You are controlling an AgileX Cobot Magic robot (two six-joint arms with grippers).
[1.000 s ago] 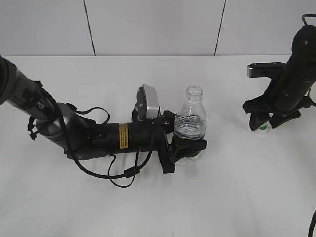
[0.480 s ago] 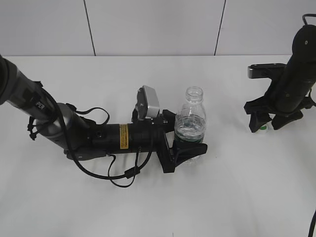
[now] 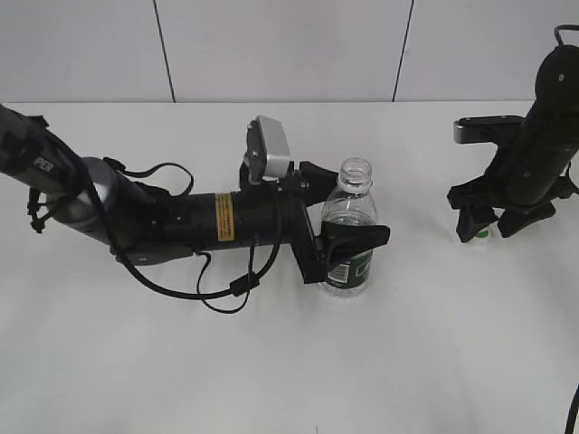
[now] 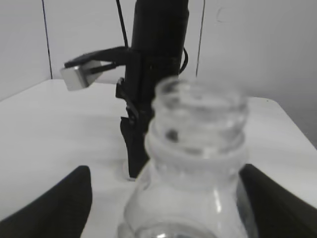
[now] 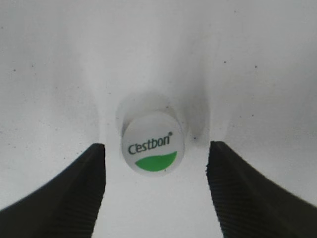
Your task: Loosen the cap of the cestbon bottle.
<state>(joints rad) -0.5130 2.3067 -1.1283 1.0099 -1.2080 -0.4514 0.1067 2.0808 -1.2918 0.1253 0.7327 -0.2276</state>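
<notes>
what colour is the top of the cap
White with a green patch at the bottom; cap shows best in the right wrist view.

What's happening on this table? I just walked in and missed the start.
The cap is already off the cestbon bottle and lies on the white table at the right, between the open jaws of the right gripper, untouched. The bottle stands upright and open-necked mid-table, with the left gripper around it from the side, fingers spread clear of the body in the left wrist view.
</notes>
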